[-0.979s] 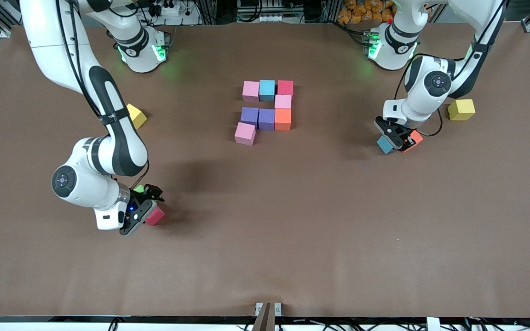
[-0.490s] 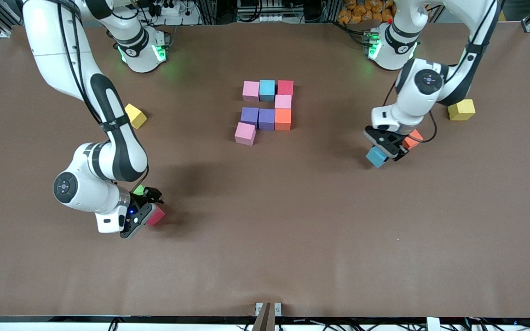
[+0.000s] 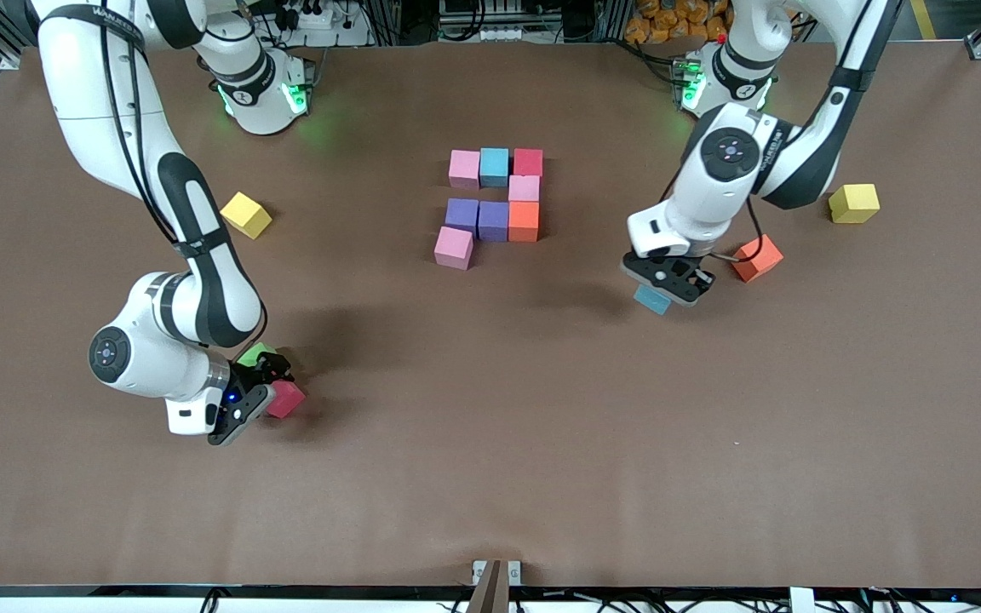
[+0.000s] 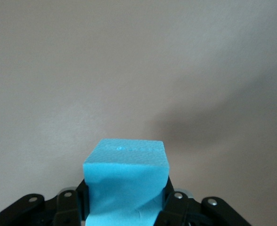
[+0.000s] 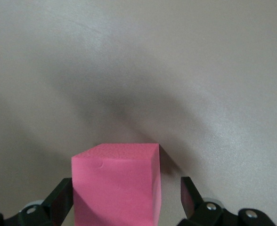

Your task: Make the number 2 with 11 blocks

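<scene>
1. The table (image 3: 542,443) is a wide brown surface, with both arm bases along its edge farthest from the front camera.
2. The number 2 (image 3: 495,204) stands partly built at mid-table, made of eight cubes. Its farthest row is pink, light blue and crimson; a pink cube sits under the crimson one; then come two purple cubes and an orange one; a single pink cube (image 3: 454,248) lies nearest the camera, slightly askew.
3. The left gripper (image 3: 666,286) hangs over bare table between the digit and the loose orange cube (image 3: 756,258). Its fingers (image 4: 174,203) press both sides of a light blue cube (image 4: 126,181), which is lifted off the surface.
4. The right gripper (image 3: 262,397) is down low near the right arm's end of the table, its fingers (image 5: 191,194) spread either side of a crimson cube (image 5: 116,186). One finger stands clear of the cube; contact on the other side cannot be told.
5. A green cube (image 3: 255,352) sits just beside that crimson cube, partly hidden by the wrist.
6. Two yellow cubes lie apart: one (image 3: 245,214) toward the right arm's end, one (image 3: 853,203) toward the left arm's end.
</scene>
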`<action>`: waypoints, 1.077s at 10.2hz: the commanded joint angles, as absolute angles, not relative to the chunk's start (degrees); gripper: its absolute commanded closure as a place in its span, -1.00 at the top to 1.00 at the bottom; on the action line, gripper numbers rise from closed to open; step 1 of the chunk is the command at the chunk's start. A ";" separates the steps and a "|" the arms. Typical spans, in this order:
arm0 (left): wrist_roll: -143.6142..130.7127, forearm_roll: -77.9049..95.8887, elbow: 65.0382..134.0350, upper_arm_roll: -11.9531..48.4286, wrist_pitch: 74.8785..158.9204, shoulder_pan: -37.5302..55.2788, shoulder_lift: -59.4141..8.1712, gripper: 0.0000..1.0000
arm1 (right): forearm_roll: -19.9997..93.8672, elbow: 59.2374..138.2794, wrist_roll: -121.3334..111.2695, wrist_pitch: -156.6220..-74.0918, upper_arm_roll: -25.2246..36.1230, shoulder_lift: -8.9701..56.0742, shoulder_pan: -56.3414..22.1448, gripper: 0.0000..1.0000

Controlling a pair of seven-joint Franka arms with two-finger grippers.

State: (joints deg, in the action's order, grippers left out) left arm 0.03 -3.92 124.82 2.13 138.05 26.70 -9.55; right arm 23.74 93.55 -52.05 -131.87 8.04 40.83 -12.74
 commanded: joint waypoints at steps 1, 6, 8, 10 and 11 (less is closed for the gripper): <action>-4.55 2.44 115.96 -8.99 132.47 40.70 -15.10 -1.00 | 25.14 92.90 -50.71 -131.49 7.12 41.05 -11.87 0.54; -14.40 17.47 100.05 -26.70 125.27 62.64 -27.57 -1.00 | 25.05 92.29 -44.66 -128.67 7.03 39.91 -12.66 -0.64; -19.39 19.24 94.86 -27.07 123.57 65.38 -32.32 -1.00 | 25.05 91.33 -42.99 -127.36 7.03 39.55 -13.27 -0.65; -22.23 24.67 91.68 -27.07 123.49 66.96 -35.23 -1.00 | 24.79 88.69 -39.39 -124.29 7.12 39.64 -13.36 -0.65; -23.45 27.05 90.63 -27.68 123.49 67.76 -36.46 -1.00 | 24.52 88.25 -38.07 -124.19 7.12 39.64 -13.79 -0.65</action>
